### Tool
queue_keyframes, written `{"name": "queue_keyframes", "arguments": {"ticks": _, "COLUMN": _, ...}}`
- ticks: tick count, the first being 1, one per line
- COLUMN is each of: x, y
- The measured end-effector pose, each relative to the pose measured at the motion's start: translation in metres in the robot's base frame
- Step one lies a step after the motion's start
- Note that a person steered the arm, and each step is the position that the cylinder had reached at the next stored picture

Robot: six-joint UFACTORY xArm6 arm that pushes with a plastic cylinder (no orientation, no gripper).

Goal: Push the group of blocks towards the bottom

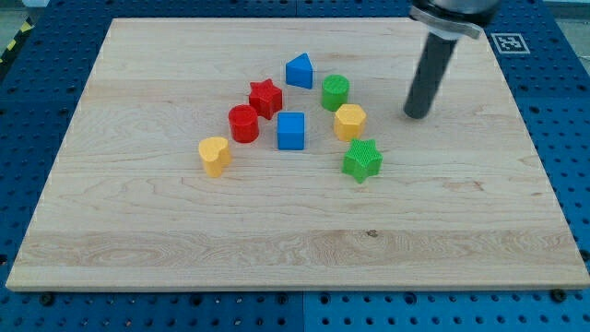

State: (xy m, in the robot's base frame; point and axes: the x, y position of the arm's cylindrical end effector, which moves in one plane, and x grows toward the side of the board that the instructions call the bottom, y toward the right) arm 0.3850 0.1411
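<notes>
The rod's tip, which carries no claw, rests on the wooden board right of the cluster, apart from the green cylinder and yellow hexagon. To push the group down, it likely must first circle above the blue prism. Eight small blocks sit loosely bunched just above mid-board.

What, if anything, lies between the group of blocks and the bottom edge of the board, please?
Nothing visible does. Below the lowest blocks, the yellow heart and the green star, the board shows only bare wood down to its bottom edge. My tip stands apart at the view's right of the group, beside the yellow hexagon.
</notes>
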Motion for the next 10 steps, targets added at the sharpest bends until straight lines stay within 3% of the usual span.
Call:
{"name": "queue_keyframes", "arguments": {"ticks": 2, "x": -0.065, "y": -0.082}}
{"name": "queue_keyframes", "arguments": {"ticks": 3, "x": -0.067, "y": -0.105}}
{"name": "queue_keyframes", "arguments": {"ticks": 10, "x": 0.025, "y": -0.072}}
